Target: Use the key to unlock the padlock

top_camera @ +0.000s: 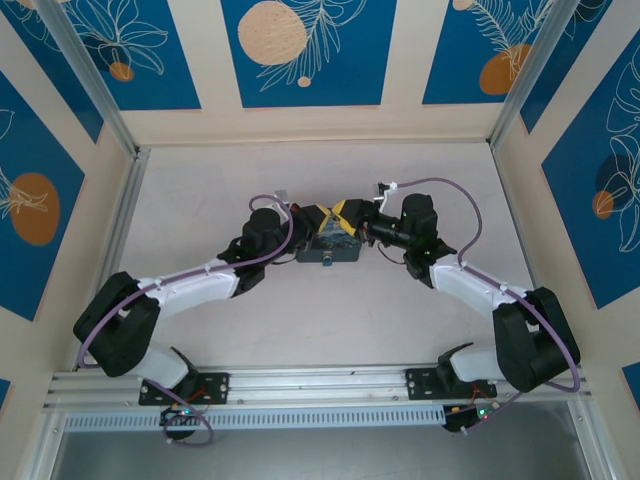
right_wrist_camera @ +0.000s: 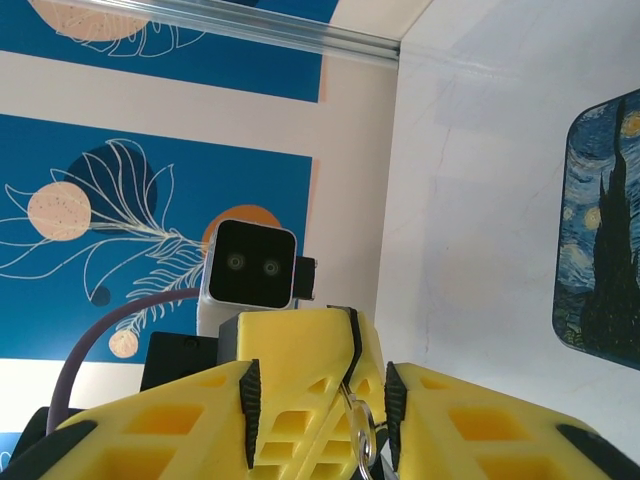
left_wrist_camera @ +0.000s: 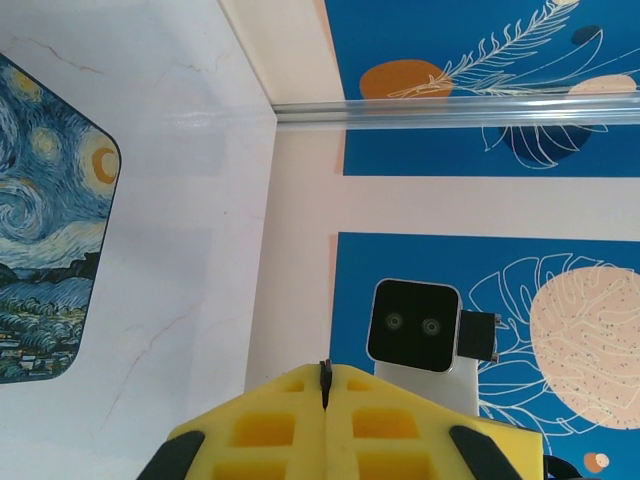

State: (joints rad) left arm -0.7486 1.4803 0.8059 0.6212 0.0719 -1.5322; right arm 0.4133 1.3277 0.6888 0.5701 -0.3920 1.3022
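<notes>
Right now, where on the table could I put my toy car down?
Bare table lies between the tin and the front rail, and along the back wall. It's crowded in the middle, where the left arm and right arm meet at the tin.

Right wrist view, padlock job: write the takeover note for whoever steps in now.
Left gripper: shut, a thin dark sliver in its seam.
Right gripper: open, straddling the left one's yellow tips; a small silvery ring hangs between.
Square tin printed with a blue swirly night sky: on the table beneath both grippers.
Whether sliver or ring belongs to key or padlock is unclear.
Done: nothing confirmed. Left: unlocking.
</notes>
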